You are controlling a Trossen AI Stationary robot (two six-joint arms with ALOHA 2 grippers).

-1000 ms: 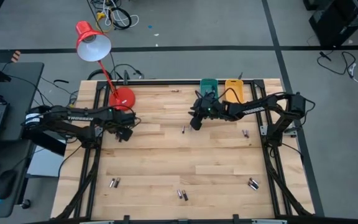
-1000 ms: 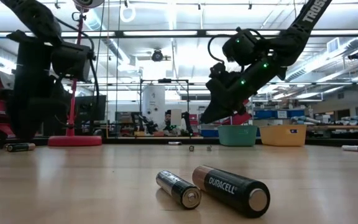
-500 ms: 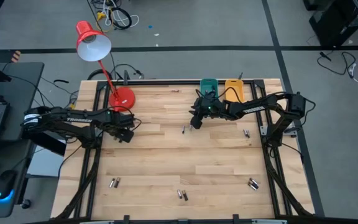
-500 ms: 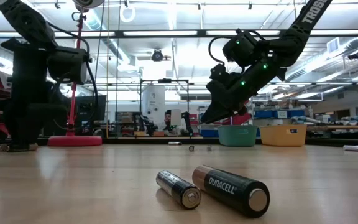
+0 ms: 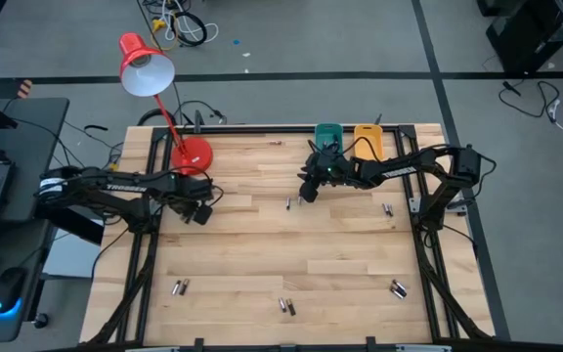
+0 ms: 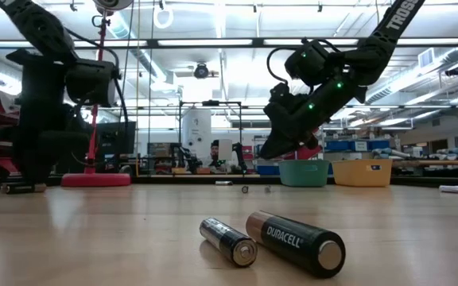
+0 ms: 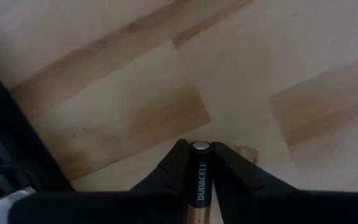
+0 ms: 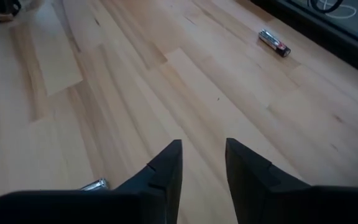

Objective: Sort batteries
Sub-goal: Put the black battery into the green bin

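Observation:
Several batteries lie scattered on the wooden table [image 5: 262, 244]. Two of them lie close to the low camera [image 6: 296, 241], near the table's front edge [image 5: 285, 306]. My left gripper [image 5: 198, 212] stands at the table's left, pointing down, shut on a black and copper battery [image 7: 201, 180]. My right gripper [image 5: 308, 193] hangs above the table's far middle, open, nothing between its fingers [image 8: 202, 168]. One battery [image 5: 287, 203] lies on the wood just below it, and its silvery end [image 8: 95, 185] shows beside one finger. My left gripper pinches the battery's two long sides [image 7: 200, 163] between its two fingers. The fingers come from above, pointing down, and lie across the battery. The battery lies level on the table, one end [image 6: 16, 188] sticking out past the fingers.
A green bin [image 5: 328, 135] and an orange bin [image 5: 367, 137] stand at the table's far edge behind my right gripper. A red desk lamp [image 5: 192, 152] stands at the far left. More batteries lie at the right [image 5: 386, 209], front right [image 5: 398, 288] and front left [image 5: 179, 287].
My left gripper has shut on the battery at the table's left while staying in place, tipping slightly. The battery stays on the table. My right arm has kept still.

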